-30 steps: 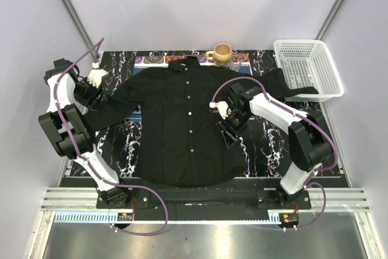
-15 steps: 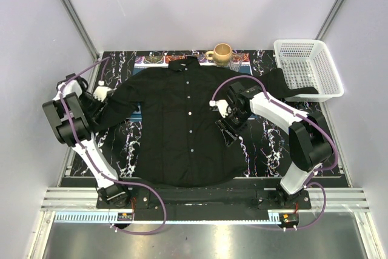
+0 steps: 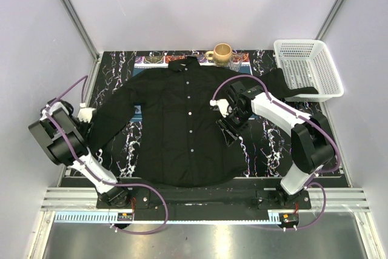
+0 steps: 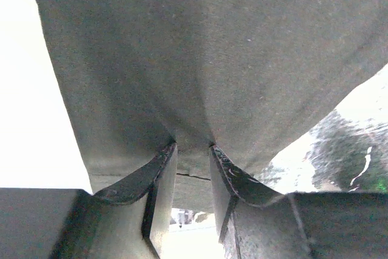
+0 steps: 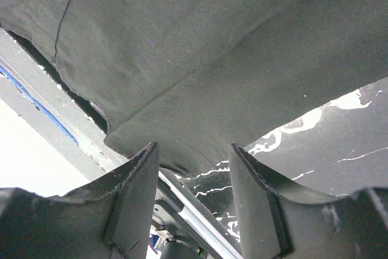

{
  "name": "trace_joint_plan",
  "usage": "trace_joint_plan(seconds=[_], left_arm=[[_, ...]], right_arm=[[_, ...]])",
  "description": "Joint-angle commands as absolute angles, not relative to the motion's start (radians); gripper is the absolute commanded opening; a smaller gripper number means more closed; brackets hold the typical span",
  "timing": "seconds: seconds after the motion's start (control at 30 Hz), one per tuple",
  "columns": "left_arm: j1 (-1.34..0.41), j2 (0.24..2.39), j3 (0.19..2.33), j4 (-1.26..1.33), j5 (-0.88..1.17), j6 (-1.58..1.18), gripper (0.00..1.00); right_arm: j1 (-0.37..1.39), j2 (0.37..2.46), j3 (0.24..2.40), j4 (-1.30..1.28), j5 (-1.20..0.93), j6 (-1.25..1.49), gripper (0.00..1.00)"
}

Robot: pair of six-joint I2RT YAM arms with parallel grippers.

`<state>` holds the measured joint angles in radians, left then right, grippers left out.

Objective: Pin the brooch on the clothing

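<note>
Progress: black shirt (image 3: 182, 119) lies spread on tabletop (image 3: 260, 144); brooch nowhere visible, pinning seemingly undone. Left pincer (image 4: 193, 150) clamps shirt fabric; right pincer (image 5: 194, 156) spread apart, empty, at shirt edge.

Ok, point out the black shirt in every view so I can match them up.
Top external: shirt spread across the middle of the tabletop.
Left wrist: shirt fills the upper picture, its cloth pinched in the left hand.
Right wrist: shirt spans the top, above the open right hand.
Shared landmark: the white-veined black tabletop, in all three.
</note>
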<state>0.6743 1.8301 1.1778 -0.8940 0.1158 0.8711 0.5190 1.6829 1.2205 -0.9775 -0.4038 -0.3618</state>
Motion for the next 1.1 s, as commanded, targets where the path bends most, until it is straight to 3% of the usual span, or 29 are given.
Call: trace_joint_plan(seconds=[0.0,0.17,0.37,0.47,0.8,0.9,0.93,1.07], left_arm=[[0.748,1.793,1.141,-0.848,0.041,0.894,0.34],[0.778,1.755,1.117,-0.824,0.011,0.94,0.33],[0.772,1.677,1.164,-0.865,0.155,0.951,0.55],[0.744,1.62,1.23,-0.94,0.282,0.969,0.57],[0.444,1.368,1.151,-0.988,0.597,0.898,0.61],[0.291,1.319,1.141,-0.85,0.608,0.725,0.7],[0.253,1.321,1.15,-0.772,0.603,0.685,0.86],[0.056,1.453,1.266,-0.54,0.565,0.49,0.9]], right_arm=[[0.525,1.621,1.213,-0.988,-0.39,-0.368,0.56],[0.525,1.612,1.192,-0.983,-0.383,-0.382,0.56],[0.525,1.615,1.172,-0.977,-0.417,-0.379,0.56],[0.525,1.615,1.169,-0.971,-0.423,-0.376,0.56],[0.56,1.661,1.14,-0.919,-0.433,-0.341,0.54],[0.565,1.667,1.158,-0.917,-0.459,-0.318,0.54],[0.563,1.666,1.185,-0.919,-0.468,-0.31,0.55],[0.56,1.652,1.265,-0.919,-0.482,-0.285,0.56]])
